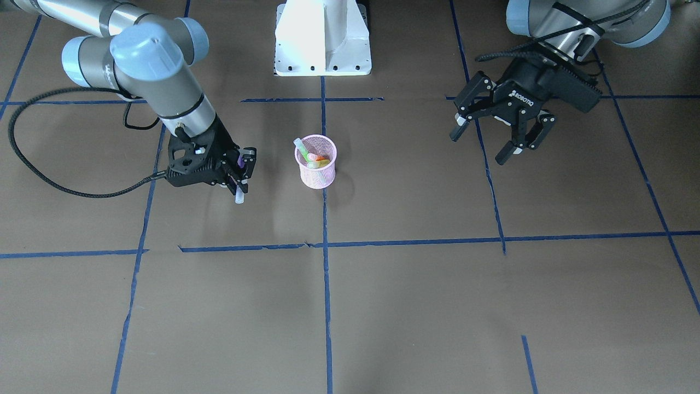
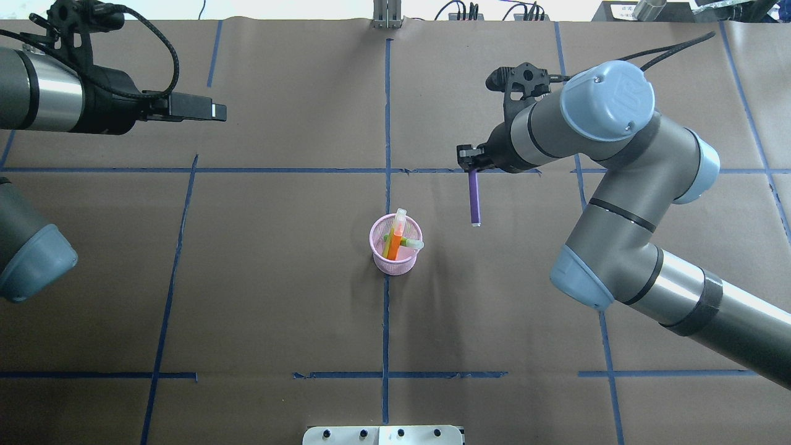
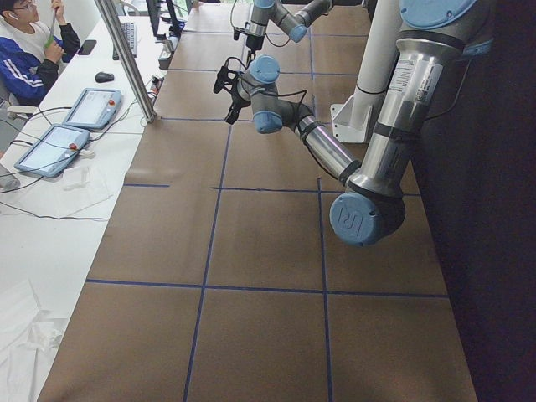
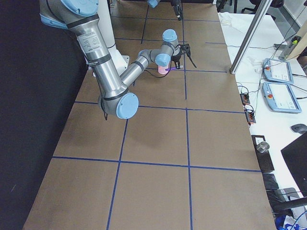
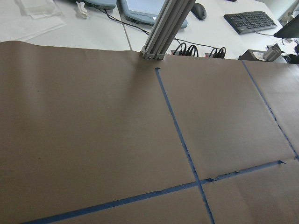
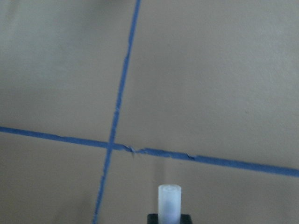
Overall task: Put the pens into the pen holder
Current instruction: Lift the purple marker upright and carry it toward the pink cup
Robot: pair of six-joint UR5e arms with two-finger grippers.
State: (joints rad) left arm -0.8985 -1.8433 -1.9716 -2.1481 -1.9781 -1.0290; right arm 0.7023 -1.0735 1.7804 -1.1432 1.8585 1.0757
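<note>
Stock count: you are looking at three of four pens already standing in the pen holder (image 2: 395,266) near the table's middle. The orange pen (image 2: 394,238) and the green pen (image 2: 411,243) are crossing above its rim, with the yellow pen beside them, so only the purple pen (image 2: 474,199) is waiting to go in. The right gripper (image 1: 239,175) is clamping that slim, smooth barrel, with its pale translucent cap showing below the fingers, beside the holder and clear of it. The left gripper (image 1: 478,148) is hanging well apart, jaws spread and holding nothing. The holder is showing as a small round pink wire-mesh cup, slightly tapered and shorter than the pens.
</note>
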